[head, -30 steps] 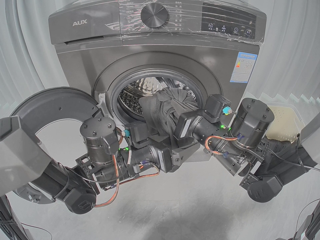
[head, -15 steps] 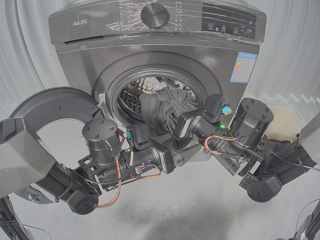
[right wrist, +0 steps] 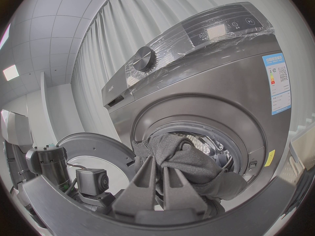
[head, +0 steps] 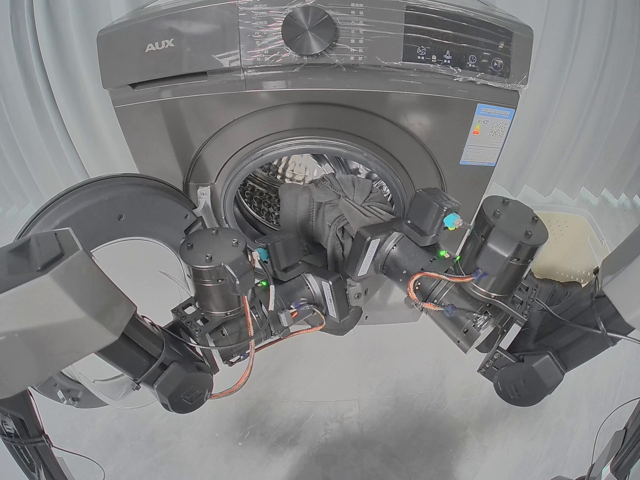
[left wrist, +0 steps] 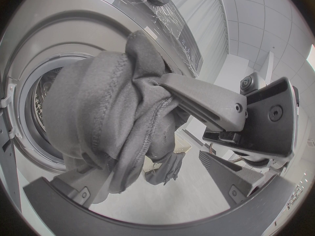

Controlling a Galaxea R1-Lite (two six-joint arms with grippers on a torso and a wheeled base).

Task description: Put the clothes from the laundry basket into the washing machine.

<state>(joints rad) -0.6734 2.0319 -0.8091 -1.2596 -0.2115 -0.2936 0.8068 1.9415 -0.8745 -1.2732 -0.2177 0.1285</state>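
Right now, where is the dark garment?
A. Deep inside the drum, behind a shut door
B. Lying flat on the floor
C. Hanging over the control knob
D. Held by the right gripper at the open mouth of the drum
D: the right gripper is clamped on the dark garment, which bunches in the open doorway of the washing machine.

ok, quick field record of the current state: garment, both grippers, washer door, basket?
garment: dark grey garment, bunched, held in front of the drum opening
right gripper: shut on the garment
left gripper: open, under the garment; a fold drapes over one of its fingers
washing machine: door swung open to the robot's left
laundry basket: to the robot's right of the machine
status: garment not yet released into the drum
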